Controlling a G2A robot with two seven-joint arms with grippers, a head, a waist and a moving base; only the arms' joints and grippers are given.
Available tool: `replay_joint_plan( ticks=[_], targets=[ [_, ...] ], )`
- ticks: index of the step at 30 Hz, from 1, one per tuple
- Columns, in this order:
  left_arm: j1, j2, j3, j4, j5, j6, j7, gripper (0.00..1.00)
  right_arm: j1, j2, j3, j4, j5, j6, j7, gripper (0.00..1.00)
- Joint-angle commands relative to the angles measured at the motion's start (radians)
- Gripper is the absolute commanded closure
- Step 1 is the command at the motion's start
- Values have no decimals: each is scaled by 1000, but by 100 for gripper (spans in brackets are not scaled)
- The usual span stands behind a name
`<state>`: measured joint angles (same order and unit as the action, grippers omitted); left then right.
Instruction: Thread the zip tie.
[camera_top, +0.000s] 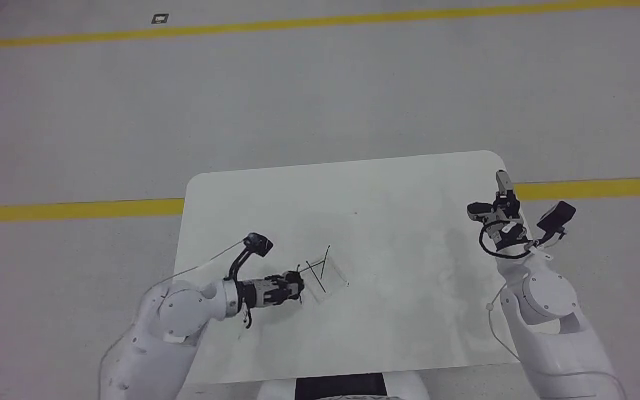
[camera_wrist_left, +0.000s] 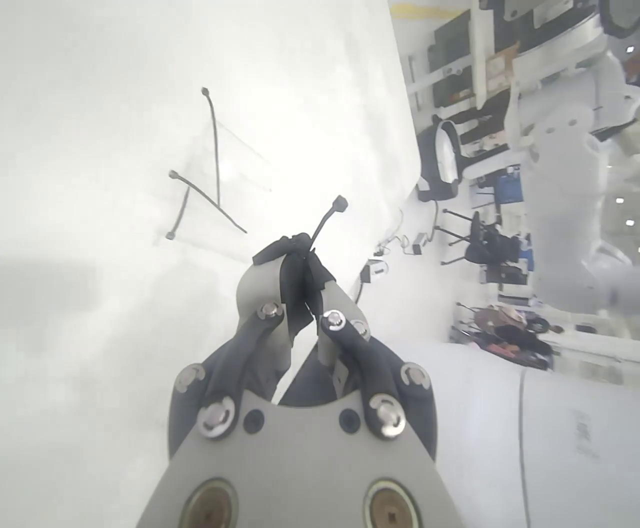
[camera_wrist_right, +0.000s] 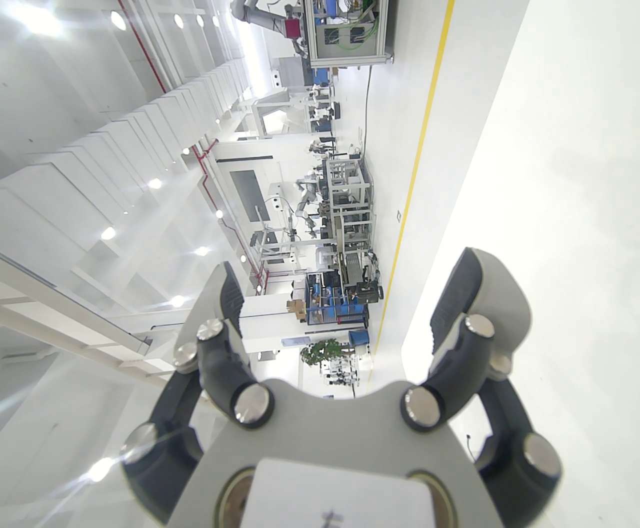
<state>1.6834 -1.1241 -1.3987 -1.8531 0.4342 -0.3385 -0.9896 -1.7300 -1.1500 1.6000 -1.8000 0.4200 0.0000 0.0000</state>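
- Left gripper (camera_wrist_left: 300, 252): fingers pinched together on one black zip tie (camera_wrist_left: 330, 216). A short length with the head pokes out past the fingertips, lifted off the surface (camera_top: 400, 200).
- Tail end of the held tie: cannot tell where it runs.
- Three loose zip ties (camera_wrist_left: 216, 150) lie crossed on a clear plastic sheet (camera_wrist_left: 240, 160), just beyond the left gripper.
- Right gripper (camera_wrist_right: 345, 295): fingers wide apart, nothing between them; it sits at the right edge of the surface, pointing out toward the room.
- Progress, as judged: pick-up done, threading not begun. No loop is formed, and the tail has yet to go through the head.
- Room: the left gripper works well in from the near edge. The wide bare middle of the surface lies between the arms, which are well apart.
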Motion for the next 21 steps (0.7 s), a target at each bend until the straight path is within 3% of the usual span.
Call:
replay_joint_plan(
  ticks=[1, 6, 16, 18, 21],
  targets=[
    [25, 3, -4, -30, 76, 9, 54, 100, 0, 0, 0, 0, 0, 0, 0, 0],
    [94, 12, -3, -113, 221, 25, 140, 100, 0, 0, 0, 0, 0, 0, 0, 0],
    [92, 12, -5, -111, 230, 31, 145, 100, 0, 0, 0, 0, 0, 0, 0, 0],
    [95, 13, 6, -126, 327, 66, 185, 100, 0, 0, 0, 0, 0, 0, 0, 0],
    [121, 17, 10, -167, 422, 78, 240, 100, 0, 0, 0, 0, 0, 0, 0, 0]
  ],
)
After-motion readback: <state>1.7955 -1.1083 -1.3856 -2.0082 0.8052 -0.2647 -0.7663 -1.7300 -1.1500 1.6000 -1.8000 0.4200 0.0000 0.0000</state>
